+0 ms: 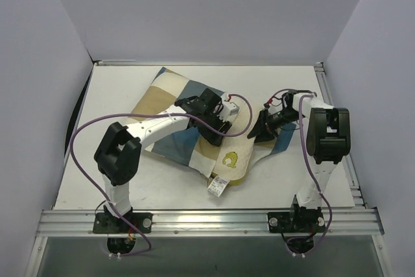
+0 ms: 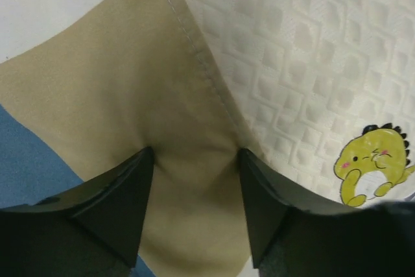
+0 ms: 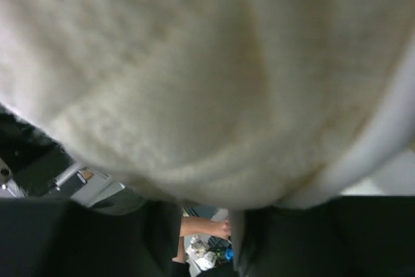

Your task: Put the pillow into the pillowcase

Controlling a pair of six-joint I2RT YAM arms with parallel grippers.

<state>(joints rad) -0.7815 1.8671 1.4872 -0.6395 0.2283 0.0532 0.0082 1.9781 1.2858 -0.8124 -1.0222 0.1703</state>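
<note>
- On the white bench [image 1: 117, 180], the pillowcase [image 1: 162, 105] lies flat about the middle. It is thin woven cloth in broad tan, blue and white blocks, and its long side runs from 10 o'clock down to 4 o'clock.
- Your left hand [image 1: 211, 133] is down on the pillowcase near its middle.
- In the left wrist view the two dark wedge-shaped fingers [image 2: 123, 205] stand apart. Their tips press into a tan block, and the cloth puckers in soft creases between them.
- A stitched hem [image 2: 201, 63] runs along the tan block's edge, and that edge lies over the pillow.
- The pillow [image 1: 237, 144] is cream, soft and thick, with a quilted surface of small raised squares. One rounded corner shows out of the pillowcase at 5 o'clock of the bench centre.
- On that corner sits a small yellow emblem [image 1: 228, 159]. The left wrist view shows it as a cartoon creature with dark spikes.
- A white label tag [image 1: 218, 186] lies on the bench, touching the pillow's corner at its 6 o'clock side.
- Your right hand [image 1: 257, 133] reaches in from 3 o'clock, its tip against the pillow's right side, with blue cloth just beyond it.
- The right wrist view is filled with blurred cream fabric sagging over the dark fingers [image 3: 84, 238]. They are slightly apart.
</note>
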